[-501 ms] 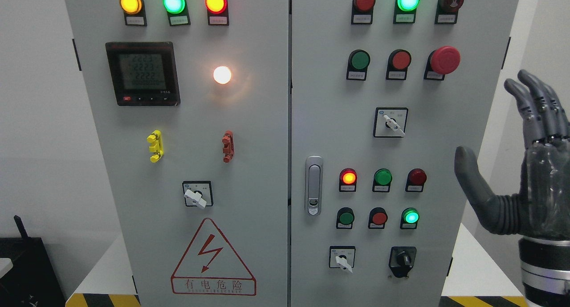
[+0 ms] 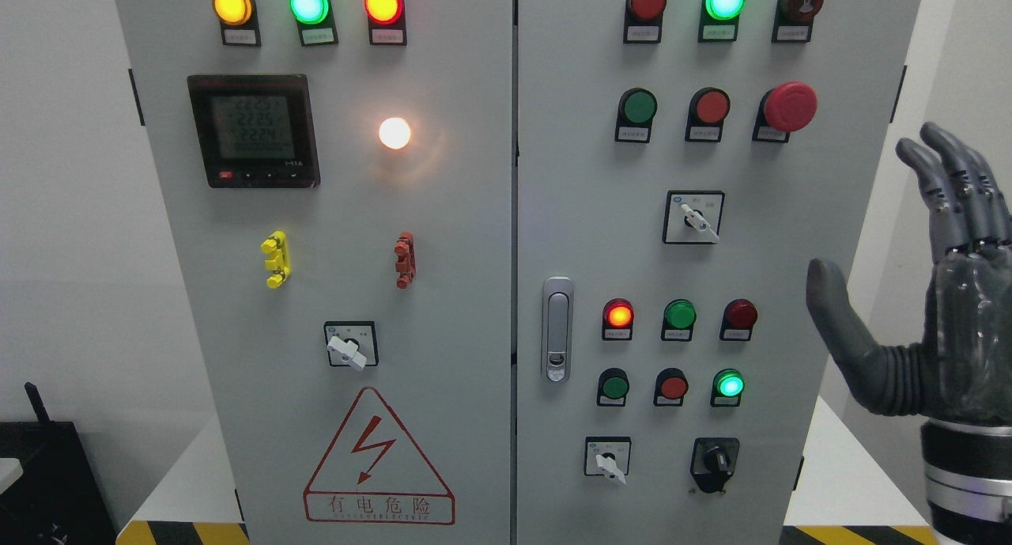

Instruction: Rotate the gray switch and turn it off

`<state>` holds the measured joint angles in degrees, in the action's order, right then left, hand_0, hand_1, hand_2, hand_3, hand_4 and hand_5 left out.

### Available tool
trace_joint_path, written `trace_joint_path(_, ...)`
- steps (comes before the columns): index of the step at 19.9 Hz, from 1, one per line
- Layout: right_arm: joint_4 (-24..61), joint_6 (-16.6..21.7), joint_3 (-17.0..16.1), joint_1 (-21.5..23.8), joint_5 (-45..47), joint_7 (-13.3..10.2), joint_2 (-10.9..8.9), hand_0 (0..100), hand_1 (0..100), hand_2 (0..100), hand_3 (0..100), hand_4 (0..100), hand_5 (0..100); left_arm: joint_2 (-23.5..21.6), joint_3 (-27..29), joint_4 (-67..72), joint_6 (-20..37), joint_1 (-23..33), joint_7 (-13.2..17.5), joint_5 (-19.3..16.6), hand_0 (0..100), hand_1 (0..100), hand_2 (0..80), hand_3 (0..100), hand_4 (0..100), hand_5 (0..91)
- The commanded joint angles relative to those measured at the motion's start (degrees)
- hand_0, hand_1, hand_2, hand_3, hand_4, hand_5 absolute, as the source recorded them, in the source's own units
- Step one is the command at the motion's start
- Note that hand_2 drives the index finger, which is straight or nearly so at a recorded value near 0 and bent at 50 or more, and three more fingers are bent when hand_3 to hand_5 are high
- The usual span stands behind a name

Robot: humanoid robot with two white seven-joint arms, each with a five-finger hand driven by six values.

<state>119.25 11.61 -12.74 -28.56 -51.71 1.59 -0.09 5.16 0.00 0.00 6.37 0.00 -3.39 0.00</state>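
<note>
Almost nothing is moving since half a second ago: my right hand (image 2: 933,308) is sitting where it was at the right edge, and only the digits on the meter display (image 2: 253,130) are changing. Nearest to me, that hand is hanging upright with fingers (image 2: 953,185) spread and thumb out, grasping nothing, clear of the cabinet's right door (image 2: 791,260). Nothing is lying between it and the panel. Farther off, I am seeing three gray switches: the upper gray switch (image 2: 696,217) nearest the hand, the lower gray switch (image 2: 609,459) beside a black selector knob (image 2: 715,459), and the left-door gray switch (image 2: 350,346) above the warning triangle (image 2: 378,458). I cannot tell which is meant.
</note>
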Motion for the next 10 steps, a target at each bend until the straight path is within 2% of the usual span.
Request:
trace_joint_path(1, -0.1, 0.0, 0.0, 0.0, 0.0, 0.1, -0.43, 41, 19, 0, 0, 0, 0, 0.0, 0.4, -1.4, 0.0, -0.5, 0.0, 1.1, 12, 39, 0.0, 0, 0, 0.0)
trace_joint_path(7, -0.1, 0.0, -0.1, -0.1, 0.0, 0.0, -0.26, 41, 19, 0, 0, 0, 0, -0.1, 0.4, -1.4, 0.0, -0.5, 0.0, 1.1, 12, 39, 0.0, 0, 0, 0.0)
trace_joint_path(9, -0.2, 0.0, -0.1, -0.2, 0.0, -0.1, -0.17, 41, 19, 2, 12, 0, 0, 0.0, 0.4, -1.4, 0.0, -0.5, 0.0, 1.1, 12, 39, 0.0, 0, 0, 0.0)
trace_joint_path(10, -0.4, 0.0, -0.1, -0.2, 0.1, -0.1, -0.17, 41, 19, 7, 23, 10, 0, 0.0, 0.4, -1.4, 0.0, -0.5, 0.0, 1.1, 12, 39, 0.0, 0, 0, 0.0)
